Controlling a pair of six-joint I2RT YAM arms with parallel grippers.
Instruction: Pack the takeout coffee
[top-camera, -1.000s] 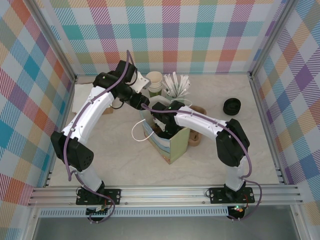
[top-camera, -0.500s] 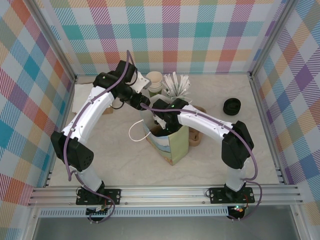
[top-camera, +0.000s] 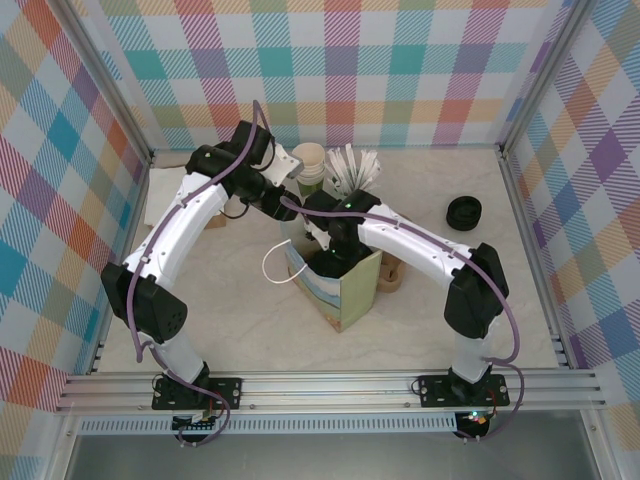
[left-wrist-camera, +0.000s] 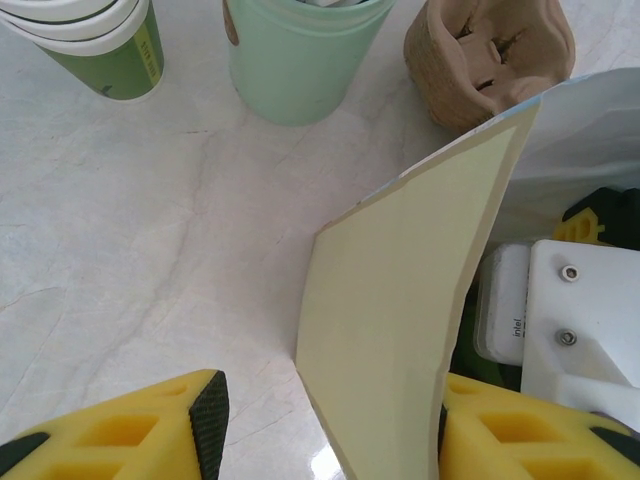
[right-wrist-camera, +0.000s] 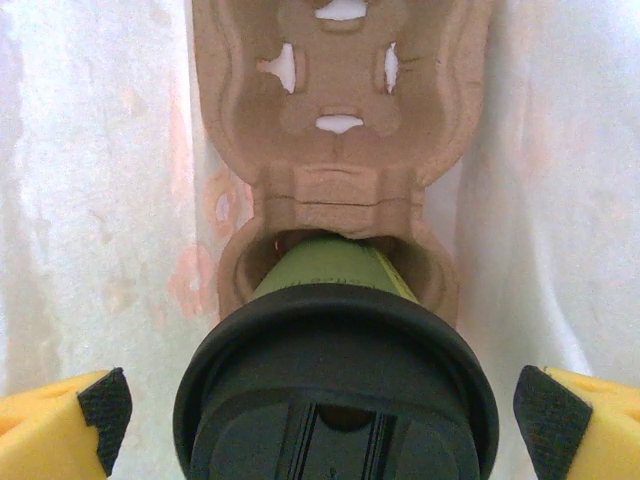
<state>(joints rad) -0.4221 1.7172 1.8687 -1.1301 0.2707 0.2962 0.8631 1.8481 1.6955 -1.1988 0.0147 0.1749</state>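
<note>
the paper bag (top-camera: 350, 295) is propped open by the left gripper (left-wrist-camera: 325, 425), fingers parted astride one wall. inside, a cardboard carrier (right-wrist-camera: 340, 150) is used to steady the takeout coffee (right-wrist-camera: 335, 265) seated in it; the right gripper (right-wrist-camera: 325, 405) is spread wide, clear of the lid (right-wrist-camera: 300, 340).

You have an olive-green paper cup (right-wrist-camera: 335, 265) with a round black plastic lid (right-wrist-camera: 335, 385), a tan-brown moulded pulp carrier (right-wrist-camera: 340, 130), a pale yellow-green paper bag panel (left-wrist-camera: 400, 330), a mint-green round cup (left-wrist-camera: 300, 60), and a cream tabletop (left-wrist-camera: 130, 250) faintly veined in grey. Your enclosure walls (top-camera: 350, 60) are plaid in pink, teal, orange, yellow and purple.
</note>
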